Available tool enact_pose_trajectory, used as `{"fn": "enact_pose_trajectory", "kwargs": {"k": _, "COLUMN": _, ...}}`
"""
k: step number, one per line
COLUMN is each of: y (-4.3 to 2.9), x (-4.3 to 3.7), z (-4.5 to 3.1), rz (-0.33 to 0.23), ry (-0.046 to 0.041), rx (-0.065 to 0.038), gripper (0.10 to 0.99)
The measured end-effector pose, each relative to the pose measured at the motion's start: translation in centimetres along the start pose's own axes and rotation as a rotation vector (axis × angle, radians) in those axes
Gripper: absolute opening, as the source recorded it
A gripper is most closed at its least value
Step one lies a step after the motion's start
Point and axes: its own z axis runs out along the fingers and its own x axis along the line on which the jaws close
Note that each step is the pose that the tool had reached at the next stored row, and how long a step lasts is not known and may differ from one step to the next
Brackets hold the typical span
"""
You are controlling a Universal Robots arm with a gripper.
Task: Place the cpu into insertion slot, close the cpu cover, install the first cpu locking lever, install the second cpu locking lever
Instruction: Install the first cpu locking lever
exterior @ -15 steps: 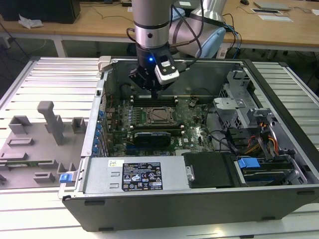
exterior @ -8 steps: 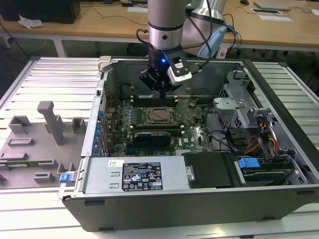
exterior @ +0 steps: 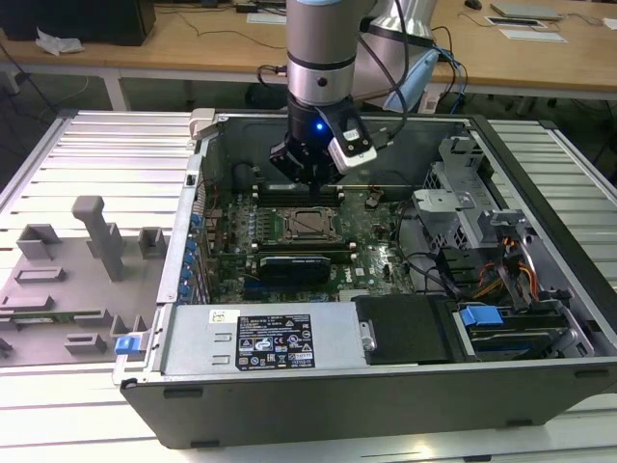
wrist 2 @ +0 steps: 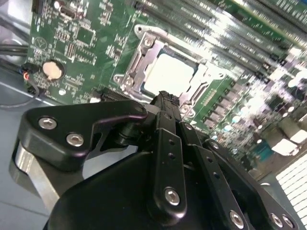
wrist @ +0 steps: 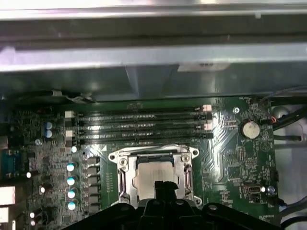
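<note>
The cpu (exterior: 310, 223) (wrist 2: 175, 74) (wrist: 154, 171), a small square chip with a dull silver top, lies flat in the insertion slot (exterior: 289, 234) on the green motherboard (exterior: 371, 246). The cpu cover (wrist 2: 132, 72) (wrist: 123, 178), a metal frame plate, lies down around the chip's edges. My gripper (exterior: 311, 181) (wrist 2: 166, 99) (wrist: 162, 185) hangs just above the socket, at its side towards the case's back wall. Its black fingers are shut together with nothing between them, and the tip overlaps the chip's edge in both wrist views.
Long black memory slots (wrist: 144, 127) run between the socket and the case's back wall (wrist: 153, 57). A long black card (exterior: 304, 262) lies in front of the socket, with the power supply (exterior: 260, 338) nearer. A drive cage (exterior: 463, 207) and cables are at the exterior view's right; a grey fixture tray (exterior: 77, 280) stands outside the case.
</note>
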Motion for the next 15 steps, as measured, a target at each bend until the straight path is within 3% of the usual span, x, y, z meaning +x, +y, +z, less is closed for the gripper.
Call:
{"fn": "enact_pose_trajectory", "kwargs": {"k": 2, "y": -0.42, "x": -0.02, "z": 0.03, "rz": -0.001, "ry": -0.0001, "rx": 0.001, "gripper": 0.106}}
{"fn": "enact_pose_trajectory", "kwargs": {"k": 7, "y": -0.53, "x": -0.01, "z": 0.34, "rz": -0.003, "ry": -0.0013, "rx": 0.027, "gripper": 0.106}}
{"fn": "enact_pose_trajectory", "kwargs": {"k": 15, "y": -0.63, "x": 0.6, "z": 1.48, "rz": -0.004, "ry": -0.0014, "rx": 0.029, "gripper": 0.106}}
